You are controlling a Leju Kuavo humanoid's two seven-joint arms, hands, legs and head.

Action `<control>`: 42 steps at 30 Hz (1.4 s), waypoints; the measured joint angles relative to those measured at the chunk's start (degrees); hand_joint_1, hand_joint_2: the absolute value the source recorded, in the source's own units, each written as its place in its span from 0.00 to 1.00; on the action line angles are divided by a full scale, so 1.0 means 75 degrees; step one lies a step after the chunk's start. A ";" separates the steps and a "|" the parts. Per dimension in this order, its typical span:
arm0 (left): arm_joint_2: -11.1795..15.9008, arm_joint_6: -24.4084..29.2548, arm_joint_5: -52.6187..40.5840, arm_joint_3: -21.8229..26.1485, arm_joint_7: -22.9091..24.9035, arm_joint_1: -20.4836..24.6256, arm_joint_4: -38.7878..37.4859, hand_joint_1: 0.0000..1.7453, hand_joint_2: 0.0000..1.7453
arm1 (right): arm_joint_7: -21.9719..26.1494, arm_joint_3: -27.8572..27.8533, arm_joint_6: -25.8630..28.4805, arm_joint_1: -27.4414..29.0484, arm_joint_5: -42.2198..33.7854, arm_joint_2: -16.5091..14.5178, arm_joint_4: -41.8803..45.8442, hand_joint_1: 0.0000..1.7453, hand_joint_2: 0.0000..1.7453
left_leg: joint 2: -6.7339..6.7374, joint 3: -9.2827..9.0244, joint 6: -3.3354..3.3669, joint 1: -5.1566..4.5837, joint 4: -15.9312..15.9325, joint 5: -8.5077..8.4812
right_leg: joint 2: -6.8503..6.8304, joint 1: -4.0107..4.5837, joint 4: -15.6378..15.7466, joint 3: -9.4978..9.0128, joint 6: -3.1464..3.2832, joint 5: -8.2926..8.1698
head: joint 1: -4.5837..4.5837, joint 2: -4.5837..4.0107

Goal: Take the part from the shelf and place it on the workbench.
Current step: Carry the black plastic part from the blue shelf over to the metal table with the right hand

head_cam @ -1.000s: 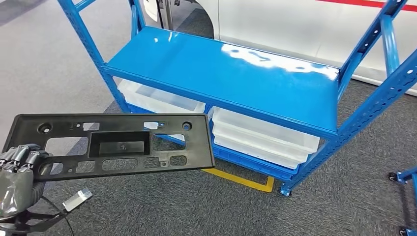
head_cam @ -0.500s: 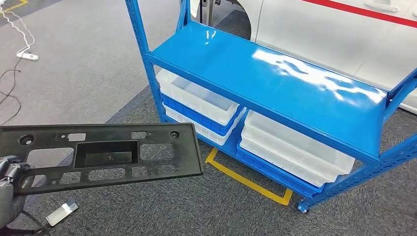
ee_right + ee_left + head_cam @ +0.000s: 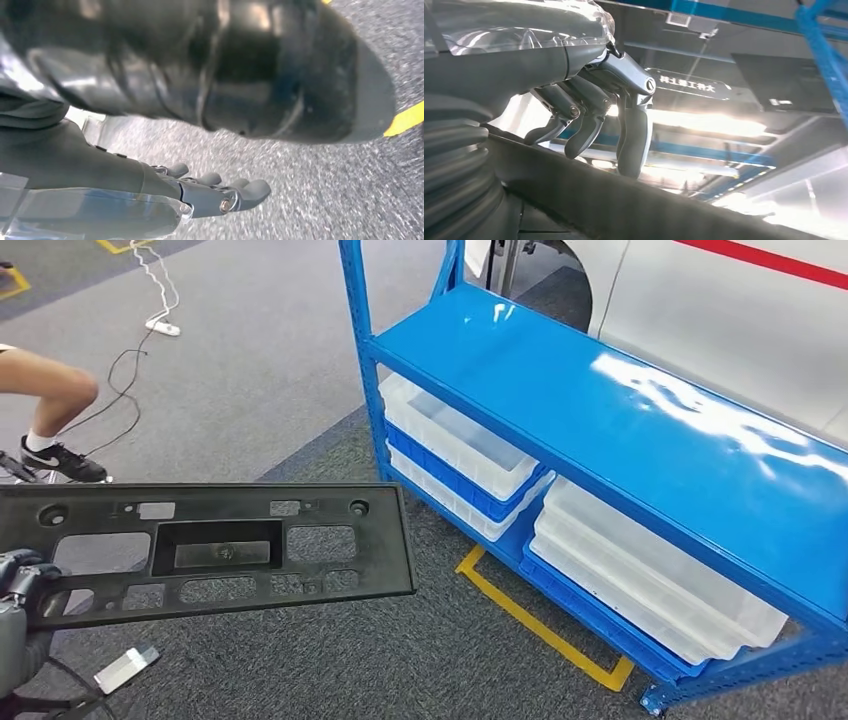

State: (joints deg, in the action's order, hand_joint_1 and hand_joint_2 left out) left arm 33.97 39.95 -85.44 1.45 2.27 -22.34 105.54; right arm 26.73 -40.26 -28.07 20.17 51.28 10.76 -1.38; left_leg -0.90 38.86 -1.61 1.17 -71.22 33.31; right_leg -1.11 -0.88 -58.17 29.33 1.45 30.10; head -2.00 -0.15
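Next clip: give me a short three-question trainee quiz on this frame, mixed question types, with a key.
1. True or false: the black plastic panel lies on the blue shelf.
2. Which hand holds the panel? A) left hand B) right hand
3. Fill in: under the shelf's board sit clear ____.

Key:
1. False; it is held out over the grey carpet.
2. A; the fingers rest on its edge.
3. Bins, stacked.

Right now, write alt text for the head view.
The left robot hand holds a flat black plastic panel by one end above grey carpet. To the right stands a blue metal shelf with clear bins underneath.
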 joint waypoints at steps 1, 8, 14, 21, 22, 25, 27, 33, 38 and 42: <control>-0.0012 0.0000 0.0006 -0.0001 -0.0018 0.0011 -0.0001 1.00 1.00 | 0.0000 0.0000 -0.0016 0.0000 -0.0001 0.0002 0.0000 0.00 0.00 | 0.0050 0.0110 -0.0026 0.0015 -0.0317 0.0105 | -0.0116 0.0012 -0.0007 0.0010 -0.0001 0.0002 | 0.0001 0.0000; -0.0029 -0.0001 0.0038 0.0002 -0.0055 0.0113 -0.0008 1.00 1.00 | -0.0001 0.0000 -0.0085 -0.0039 -0.0027 0.0051 0.0001 0.00 0.00 | 0.0567 -0.1078 0.0139 -0.0078 0.1700 -0.0616 | -0.0748 0.0075 -0.0070 -0.0035 -0.0170 0.0074 | 0.0004 0.0000; -0.0038 0.0000 0.0168 -0.0032 -0.0100 0.0314 -0.0047 1.00 1.00 | -0.0004 0.0001 -0.0136 -0.0126 -0.0041 0.0151 0.0006 0.00 0.00 | 0.0102 -0.1021 0.0444 -0.0043 0.1835 -0.0804 | -0.0003 0.0023 -0.1069 0.0363 -0.0350 0.0765 | 0.0007 0.0000; -0.0039 -0.0003 0.0294 -0.0208 -0.0075 0.0642 -0.0179 1.00 1.00 | -0.0087 0.0003 -0.0256 -0.0230 -0.0132 0.0238 0.0006 0.00 0.00 | -0.0534 -0.0943 0.0435 -0.0082 0.1701 -0.0807 | 0.0557 0.0006 -0.0620 0.0284 -0.0261 0.0112 | 0.0007 0.0000; -0.0030 -0.0003 0.0309 -0.0210 -0.0060 0.0652 -0.0185 1.00 1.00 | -0.0092 0.0003 -0.0254 -0.0230 -0.0142 0.0240 0.0004 0.00 0.00 | -0.0623 -0.0911 0.0403 -0.0085 0.1671 -0.0802 | 0.0710 0.0002 -0.0321 0.0163 -0.0248 0.0015 | 0.0006 0.0000; 0.0023 -0.0001 0.0372 -0.0210 -0.0012 0.0662 -0.0192 1.00 1.00 | -0.0111 0.0003 -0.0259 -0.0230 -0.0195 0.0246 0.0001 0.00 0.00 | -0.0908 -0.0807 0.0253 -0.0053 0.1659 -0.0854 | 0.0631 0.0027 -0.0168 0.0116 -0.0211 0.0006 | 0.0005 0.0000; 0.0069 -0.0011 0.0420 -0.0207 0.0008 0.0650 -0.0195 1.00 1.00 | -0.0137 0.0003 -0.0272 -0.0254 -0.0242 0.0248 0.0002 0.00 0.00 | -0.0817 -0.0730 0.0173 -0.0035 0.1548 -0.0788 | 0.0418 0.0015 -0.0095 0.0086 -0.0128 -0.0034 | 0.0003 0.0000; 0.0136 -0.0163 0.0532 -0.0205 0.0045 0.0717 -0.0197 1.00 1.00 | -0.0181 0.0003 -0.0314 -0.0273 -0.0340 0.0224 0.0003 0.00 0.00 | 0.0064 0.0095 0.0024 -0.0009 -0.0307 0.0058 | -0.0220 0.0041 -0.0048 0.0088 -0.0014 -0.0033 | -0.0004 0.0000; 0.0179 -0.0271 0.0474 -0.0190 0.0113 0.0713 -0.0195 1.00 1.00 | -0.0195 0.0003 -0.0313 -0.0286 -0.0394 0.0195 0.0003 0.00 0.00 | 0.0597 -0.0954 0.0137 -0.0080 0.1589 -0.0703 | -0.0665 0.0084 -0.0068 -0.0010 -0.0138 0.0060 | -0.0001 0.0000; 0.0197 -0.0363 0.0419 -0.0182 0.0166 0.0689 -0.0190 1.00 1.00 | -0.0219 0.0003 -0.0308 -0.0329 -0.0415 0.0184 0.0004 0.00 0.00 | 0.0330 -0.0956 0.0325 -0.0103 0.1752 -0.0754 | -0.0737 0.0072 -0.0103 -0.0072 -0.0296 0.0153 | 0.0003 0.0000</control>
State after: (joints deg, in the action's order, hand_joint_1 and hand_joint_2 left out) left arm 35.44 37.23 -82.30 0.08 3.51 -17.17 104.12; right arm 25.09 -40.24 -30.38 17.71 48.16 12.15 -1.34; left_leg 1.57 31.69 0.83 0.40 -58.08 27.66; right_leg -6.63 -0.34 -58.94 28.79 -0.77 31.25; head -1.98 -0.15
